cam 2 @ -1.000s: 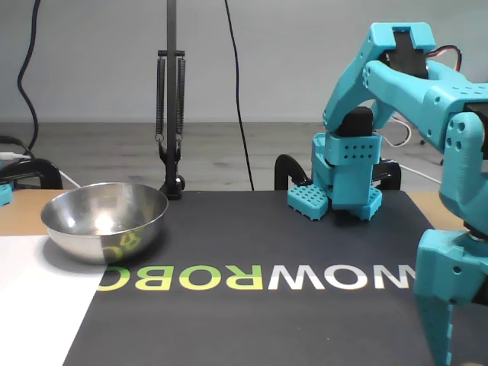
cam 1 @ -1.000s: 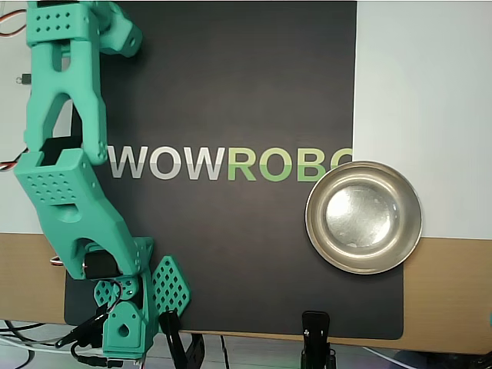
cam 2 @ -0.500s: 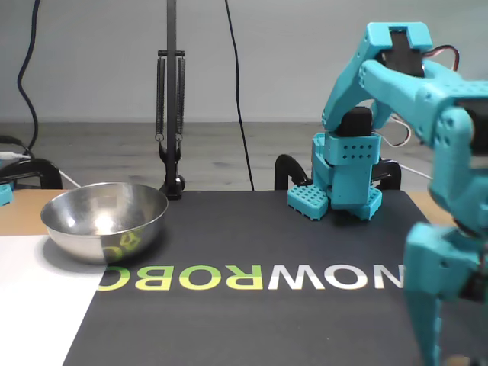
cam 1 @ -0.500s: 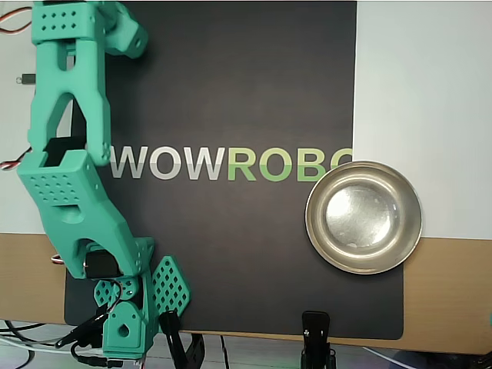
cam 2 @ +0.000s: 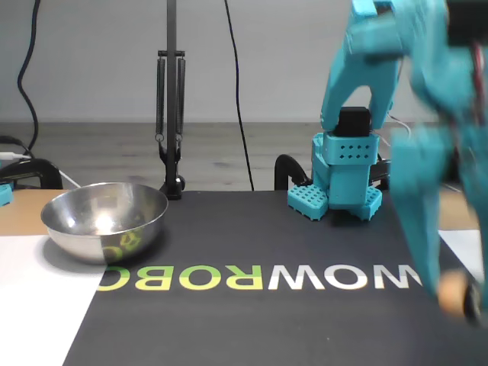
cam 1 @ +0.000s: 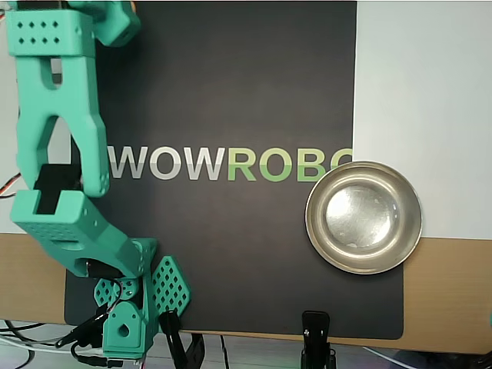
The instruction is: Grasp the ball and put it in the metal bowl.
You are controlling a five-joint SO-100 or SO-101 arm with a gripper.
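Ball (cam 2: 451, 292) sits low at right in fixed view, at the blurred arm's (cam 2: 415, 152) tip, prob. gripped; jaws too blurred to tell (hidden overhead). Bowl (cam 2: 104, 220) far left on mat (cam 1: 238, 92). Lift clear w/ steady grip, release above bowl centre.

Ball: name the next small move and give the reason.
Probably carry the ball leftward across the mat toward the bowl. In the fixed view it shows, blurred, at the tool by the right edge, while the bowl sits empty far left.
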